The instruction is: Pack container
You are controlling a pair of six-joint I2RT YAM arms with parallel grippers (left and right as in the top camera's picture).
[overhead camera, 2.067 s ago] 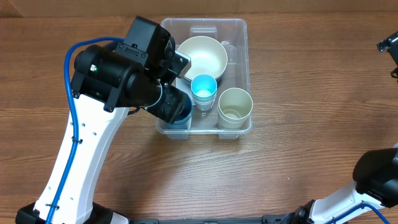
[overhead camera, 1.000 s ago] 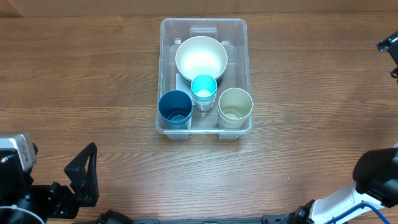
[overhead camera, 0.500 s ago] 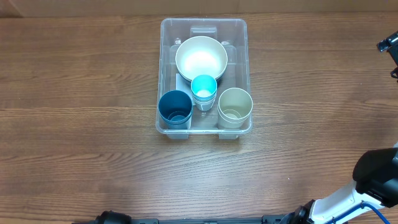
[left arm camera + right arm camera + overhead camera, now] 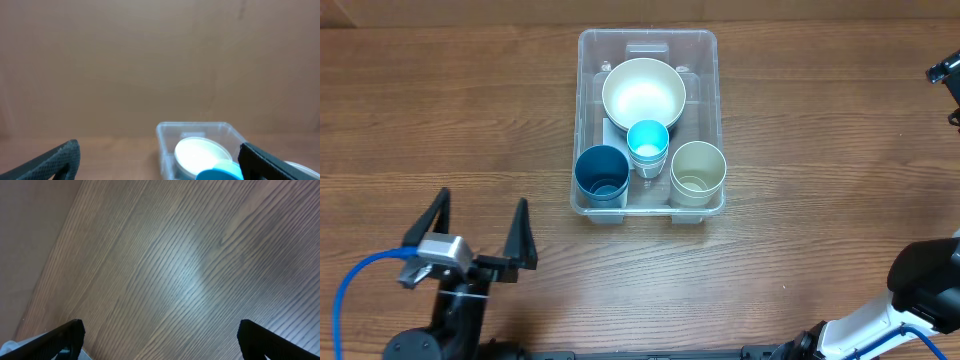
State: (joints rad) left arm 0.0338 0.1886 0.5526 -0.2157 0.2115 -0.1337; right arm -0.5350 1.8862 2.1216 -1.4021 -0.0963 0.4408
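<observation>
The clear plastic container (image 4: 710,60) stands at the table's middle back. Inside it are a white bowl (image 4: 643,93), a light blue cup (image 4: 647,140), a dark blue cup (image 4: 602,172) and a pale green cup (image 4: 698,168). My left gripper (image 4: 475,230) is open and empty at the front left, well short of the container. In the left wrist view the container (image 4: 167,135), the white bowl (image 4: 197,152) and the light blue cup (image 4: 220,172) show between the open fingers (image 4: 160,162). My right gripper (image 4: 160,340) is open and empty over bare wood; in the overhead view its fingertips poke in at the far right edge.
The right arm's base (image 4: 930,285) sits at the front right and a dark part of it (image 4: 945,75) pokes in at the far right edge. A brown wall (image 4: 150,60) stands behind the table.
The left arm left the container, where the dark blue cup now stands, dropped out of the overhead view, then came back at the front left with its fingers open. The right arm has not moved.
</observation>
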